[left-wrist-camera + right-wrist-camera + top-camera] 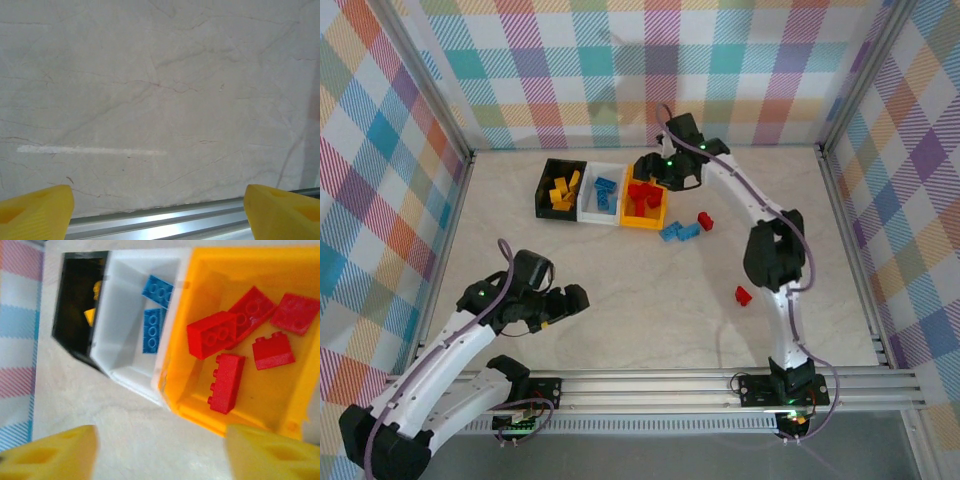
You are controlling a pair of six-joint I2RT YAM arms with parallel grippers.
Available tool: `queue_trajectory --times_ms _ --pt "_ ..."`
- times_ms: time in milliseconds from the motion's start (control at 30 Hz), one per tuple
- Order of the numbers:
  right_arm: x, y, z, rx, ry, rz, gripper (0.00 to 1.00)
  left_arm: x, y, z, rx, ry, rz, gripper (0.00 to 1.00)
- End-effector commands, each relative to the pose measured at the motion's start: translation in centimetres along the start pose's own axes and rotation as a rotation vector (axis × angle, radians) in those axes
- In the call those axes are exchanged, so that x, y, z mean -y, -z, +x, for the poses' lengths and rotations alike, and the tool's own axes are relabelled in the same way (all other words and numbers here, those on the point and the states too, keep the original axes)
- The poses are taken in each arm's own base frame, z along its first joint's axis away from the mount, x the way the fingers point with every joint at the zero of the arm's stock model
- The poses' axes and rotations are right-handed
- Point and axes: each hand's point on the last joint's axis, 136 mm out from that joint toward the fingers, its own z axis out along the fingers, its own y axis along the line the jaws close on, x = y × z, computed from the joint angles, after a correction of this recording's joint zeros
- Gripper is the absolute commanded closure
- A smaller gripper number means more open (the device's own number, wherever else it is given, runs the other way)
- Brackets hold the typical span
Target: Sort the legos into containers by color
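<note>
**Right gripper open over the red bin, four or five bricks unsorted**

A pale marbled tabletop (620, 335) sits inside chequered pastel walls (380, 150). The right gripper (668, 172) hangs at the far centre over the bins, its yellow fingers (50, 455) spread wide with nothing between them. The left gripper (568, 300) hovers at the near left over bare table, jaws likewise apart and empty.

Three small open plastic bins stand touching in a row. The black bin (542, 196) on the left holds yellow bricks (561, 190). The white bin (588, 205) in the middle holds blue bricks (606, 190). The yellow-orange bin (642, 225) on the right holds red bricks (642, 194).

On the table, a blue cluster (678, 232) of studded bricks lies just near-right of the yellow-orange bin. A red brick (705, 221) lies beside it, and a second red brick (742, 295) is well apart toward the near right.

Likely risks:
- **Bins shoved:** a finger could catch the orange rim as the arm leaves and push the whole touching row.
- **Bad grasp:** the blue cluster is bunched, so one pinch may lift two bricks or flick the neighbouring red brick away, and the bin wall beside it crowds the fingers.
- **Wrong bin:** the white bin sits between the other two, so a blue brick released off-centre could land among red or yellow.
</note>
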Motion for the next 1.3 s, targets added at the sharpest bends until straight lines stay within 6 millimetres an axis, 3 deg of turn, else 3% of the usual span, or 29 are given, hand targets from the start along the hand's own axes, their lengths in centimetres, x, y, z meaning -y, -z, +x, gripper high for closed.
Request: queue_trajectory --times_ms 0,133,233,333,467,600,733,867,1267 --pt "-0.9 6.0 0.0 0.086 0.226 0.067 0.0 0.2 0.4 -0.4 0.047 -0.001 0.026 0.1" --pt "1.1 10.8 1.6 0.151 0.173 0.12 0.0 0.3 0.2 -0.5 0.061 -0.004 0.036 0.08" --pt "1.9 13.4 4.5 0.112 0.096 0.032 0.0 0.5 0.1 -0.9 0.067 -0.01 0.04 0.08" --pt "3.9 14.6 7.6 0.014 -0.008 0.042 0.0 0.8 -0.2 -1.3 0.076 -0.02 0.041 0.07" --pt "6.8 15.7 13.4 -0.209 -0.069 0.175 0.0 1.1 -0.6 -1.7 0.076 -0.028 0.044 0.07" --pt "9.4 16.7 18.5 -0.312 -0.124 0.274 0.0 0.9 -1.7 -1.5 0.059 -0.019 0.046 0.07" --pt "11.7 16.8 23.2 -0.421 -0.214 0.348 0.0 0.9 -2.6 -1.4 0.046 0.007 0.055 0.07" --pt "13.8 16.3 25.5 -0.437 -0.26 0.419 0.01 1.0 -2.9 -1.5 0.037 0.009 0.05 0.06" --pt "18.5 12.0 26.8 -0.538 -0.264 0.497 0.13 1.4 -2.4 -2.1 0.026 -0.037 0.018 0.05"
